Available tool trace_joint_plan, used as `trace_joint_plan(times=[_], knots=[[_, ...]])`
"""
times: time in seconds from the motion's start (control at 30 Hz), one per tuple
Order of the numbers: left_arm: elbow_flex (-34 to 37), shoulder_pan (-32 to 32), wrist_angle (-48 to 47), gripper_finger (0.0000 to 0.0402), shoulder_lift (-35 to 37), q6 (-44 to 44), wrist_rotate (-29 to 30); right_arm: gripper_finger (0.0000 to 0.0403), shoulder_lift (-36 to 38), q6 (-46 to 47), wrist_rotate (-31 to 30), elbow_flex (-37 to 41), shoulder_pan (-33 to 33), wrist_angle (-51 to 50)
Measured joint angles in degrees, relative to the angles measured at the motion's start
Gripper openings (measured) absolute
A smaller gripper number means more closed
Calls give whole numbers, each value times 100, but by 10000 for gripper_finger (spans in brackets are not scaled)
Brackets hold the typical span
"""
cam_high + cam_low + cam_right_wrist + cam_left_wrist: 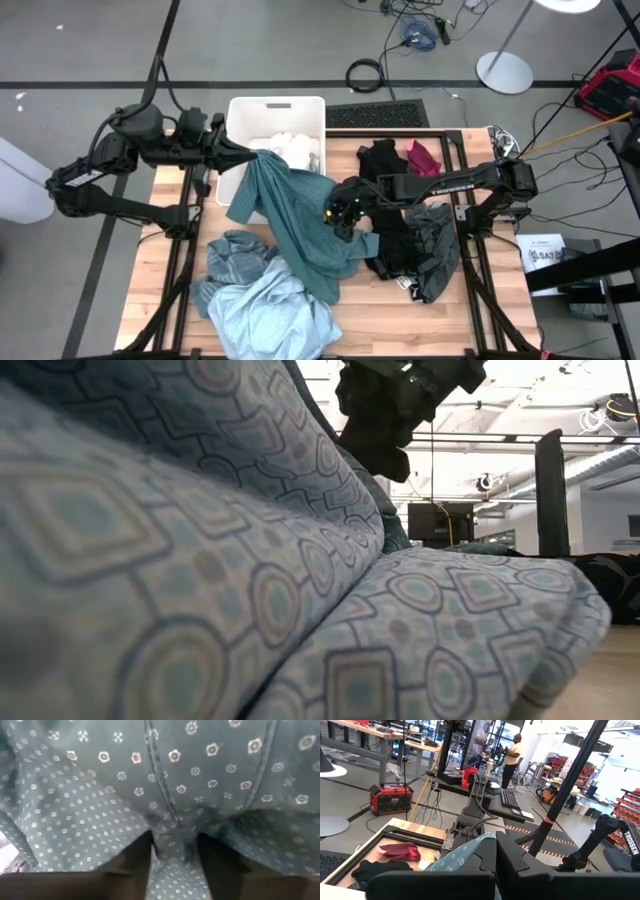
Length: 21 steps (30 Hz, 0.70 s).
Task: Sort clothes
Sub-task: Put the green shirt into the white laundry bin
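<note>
A teal shirt with small white dots point(300, 215) stretches from the white bin's near edge across the table's middle. My left gripper point(248, 155) is shut on its far upper end beside the bin point(240, 115). My right gripper point(345, 218) points slanting down onto the shirt's middle and is closing on a fold of it. A light blue patterned pile point(262, 300) lies at the near left, on the table. Black and dark grey clothes point(405, 240) lie to the right, with a magenta piece point(424, 156) at the far right. White clothes point(290, 145) lie in the bin. My left gripper pinches an end of the teal shirt point(467, 851) between its two fingers, coming level from the table's left. The shirt hangs from it and slopes down toward the table's middle. My right gripper has a raised fold of the shirt point(172, 845) between its two fingers point(132, 865), coming from the right and slanting down. The cloth puckers toward the fold. Its lower part lies on the table.
The light blue patterned cloth point(250, 580) fills the low view's foreground. Black frame rails point(185, 230) run along the table's left and right sides. Bare wood point(500, 330) shows at the near right. A person point(511, 755) stands far off in the room.
</note>
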<state>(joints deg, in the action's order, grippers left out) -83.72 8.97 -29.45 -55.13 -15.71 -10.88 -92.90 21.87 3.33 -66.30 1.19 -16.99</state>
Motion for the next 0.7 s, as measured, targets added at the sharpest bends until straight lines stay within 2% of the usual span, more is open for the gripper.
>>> trace_joint_plan(times=[0.1, 0.17, 0.3, 0.4, 0.57, 0.7], knots=[[0, 1, 0, 0, 0, 5, 28, 43, 0, 0, 1, -5, 0, 196], [0, 1, -1, 0, 0, 5, 37, 14, 56, 82, 24, -7, 0, 114], [2, 0, 41, 0, 0, -42, 36, 4, 378, 340, 396, -247, 11, -909], [2, 0, 213, 0, -97, -185, -61, 2, 794, 343, 218, -663, -97, -2229], [2, -216, 607, 0, -651, -341, -305, 1, 1601, 493, -858, -1687, -305, -4253], [8, -268, 1046, 0, -1262, -325, -393, 1, 2170, 623, -1919, -2512, -358, -5189]])
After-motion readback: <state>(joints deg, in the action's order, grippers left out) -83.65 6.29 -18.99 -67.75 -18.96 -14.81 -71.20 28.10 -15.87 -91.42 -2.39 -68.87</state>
